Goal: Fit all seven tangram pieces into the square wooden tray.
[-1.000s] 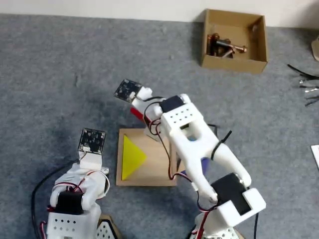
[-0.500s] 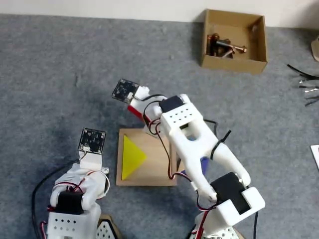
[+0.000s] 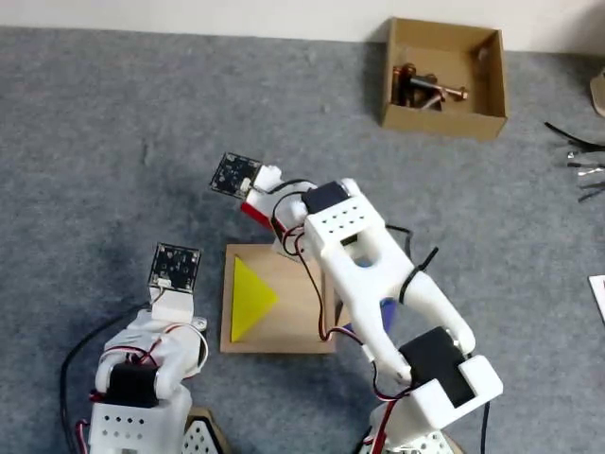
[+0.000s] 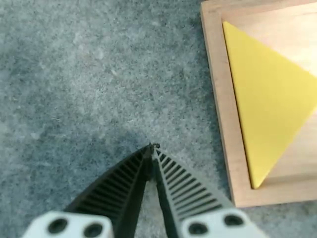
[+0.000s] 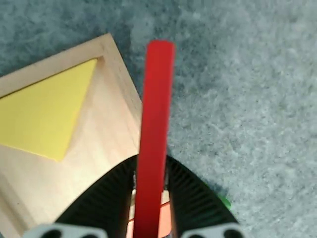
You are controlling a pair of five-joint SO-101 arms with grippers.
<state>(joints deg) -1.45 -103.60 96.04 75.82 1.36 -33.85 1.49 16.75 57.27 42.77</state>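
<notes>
The red tangram piece [image 5: 154, 124], judged light, stiff and slick, is pinched across its flat faces (the surest hold) by the right hand [image 5: 151, 164] near a corner of the square wooden tray [image 5: 119, 64], while the left hand [image 4: 152, 148] is pressed together, empty, beside that tray.

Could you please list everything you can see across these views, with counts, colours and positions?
square wooden tray: 1, light wood, between the arms.
yellow triangle: 1, yellow, flat inside the tray.
red piece: 1, red, held edge-on near the tray's rim.
blue thing: 1, blue, partly hidden under the right arm.
cardboard box: 1, brown, far right, holding metal parts.
cables: several, black, right edge.
left gripper: 1, black, shut, beside the tray.
right gripper: 1, black, shut on the red piece.
</notes>
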